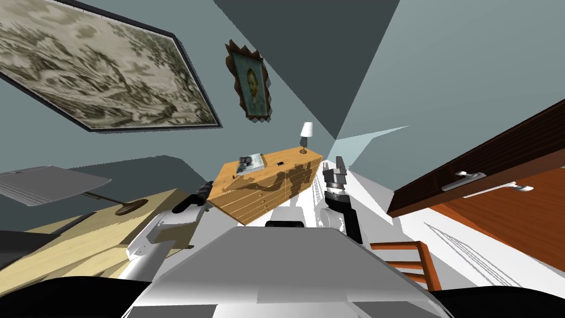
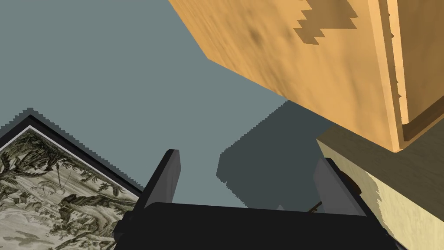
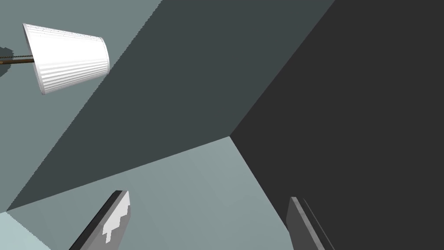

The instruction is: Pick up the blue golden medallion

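Your left tool sits low, just beside the near corner of the dresser. Its fingers are spread with nothing between them, and they look past the wooden side toward the wall. Your right tool is raised at the dresser's other end, fingers likewise spread and empty, aimed upward past the shade of the lamp. On the dresser top, beyond the book, lies one small dark thing, probably the medallion, though it is too small to show its colour or long axis. It rests between book and lamp, to the left of the right tool and well to the right of the left one. I judge the right arm nearer, but either tool must first tip down toward the top.
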Motion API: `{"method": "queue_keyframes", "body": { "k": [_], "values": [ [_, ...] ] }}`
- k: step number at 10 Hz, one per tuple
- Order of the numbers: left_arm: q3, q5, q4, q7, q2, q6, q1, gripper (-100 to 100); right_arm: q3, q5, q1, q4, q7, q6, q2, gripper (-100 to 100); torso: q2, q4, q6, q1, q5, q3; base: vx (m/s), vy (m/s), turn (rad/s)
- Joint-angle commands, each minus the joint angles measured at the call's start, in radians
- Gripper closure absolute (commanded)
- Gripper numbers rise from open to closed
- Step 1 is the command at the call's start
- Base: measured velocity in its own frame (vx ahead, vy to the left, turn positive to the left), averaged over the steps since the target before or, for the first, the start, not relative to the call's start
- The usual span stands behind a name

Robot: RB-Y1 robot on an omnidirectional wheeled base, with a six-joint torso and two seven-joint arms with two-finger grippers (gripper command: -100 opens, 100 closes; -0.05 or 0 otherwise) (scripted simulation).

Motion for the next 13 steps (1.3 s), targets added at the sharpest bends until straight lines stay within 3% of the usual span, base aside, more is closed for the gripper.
{"method": "queue_keyframes", "body": {
  "k": [1, 4, 5, 6, 9, 10, 11, 12, 13],
  "values": [
    [0.011, 0.006, 0.008, 0.016, 0.009, 0.045, -0.002, -100, 0.000, 0.000, 0.000, 0.000, 0.000, 0.000, 0.000, 0, 0.000, 0.000, 0.000, 0.000, 0.000, 0.000, 0.059, -0.088, -0.031],
    [0.052, 0.036, 0.054, 0.077, 0.053, 0.128, -0.023, -100, 0.000, 0.000, 0.000, 0.000, 0.000, 0.000, 0.000, 0, 0.001, 0.000, 0.000, 0.001, 0.000, 0.000, 0.065, -0.091, -0.054],
    [0.052, 0.036, 0.054, 0.077, 0.053, 0.158, -0.023, -100, 0.000, 0.000, 0.000, 0.000, 0.000, 0.000, 0.000, 0, 0.000, 0.000, 0.000, 0.000, 0.000, 0.000, 0.074, -0.066, -0.025],
    [0.071, 0.051, 0.076, 0.110, 0.074, 0.191, -0.033, -100, 0.000, 0.000, 0.000, 0.000, 0.000, 0.000, 0.000, 0, 0.000, 0.000, 0.000, 0.002, 0.000, 0.000, 0.082, -0.067, -0.064],
    [0.089, 0.067, 0.097, 0.145, 0.093, 0.263, -0.043, -100, 0.000, 0.000, 0.000, 0.000, 0.000, 0.000, 0.000, 0, -0.001, 0.000, 0.000, 0.002, 0.000, -0.001, 0.073, -0.064, -0.036],
    [0.106, 0.083, 0.117, 0.181, 0.111, 0.291, -0.053, -100, 0.000, 0.000, 0.000, 0.000, 0.000, 0.000, 0.000, 0, 0.000, 0.000, 0.000, 0.002, 0.000, 0.000, 0.072, -0.058, -0.051],
    [0.106, 0.083, 0.117, 0.181, 0.111, 0.315, -0.053, -100, 0.000, 0.000, 0.000, 0.000, 0.000, 0.000, 0.000, 0, 0.000, 0.000, 0.000, 0.002, 0.000, 0.000, 0.060, -0.040, -0.027],
    [0.121, 0.099, 0.136, 0.218, 0.128, 0.347, -0.062, -100, 0.000, 0.000, 0.000, 0.000, 0.000, 0.000, 0.000, 0, 0.001, 0.000, 0.000, 0.003, 0.001, 0.000, 0.074, -0.055, -0.056],
    [0.121, 0.099, 0.136, 0.218, 0.128, 0.364, -0.062, -100, 0.000, 0.000, 0.000, 0.000, 0.000, 0.000, 0.000, 0, 0.000, 0.000, 0.000, 0.003, 0.001, 0.000, 0.066, -0.047, -0.020]
  ]
}}
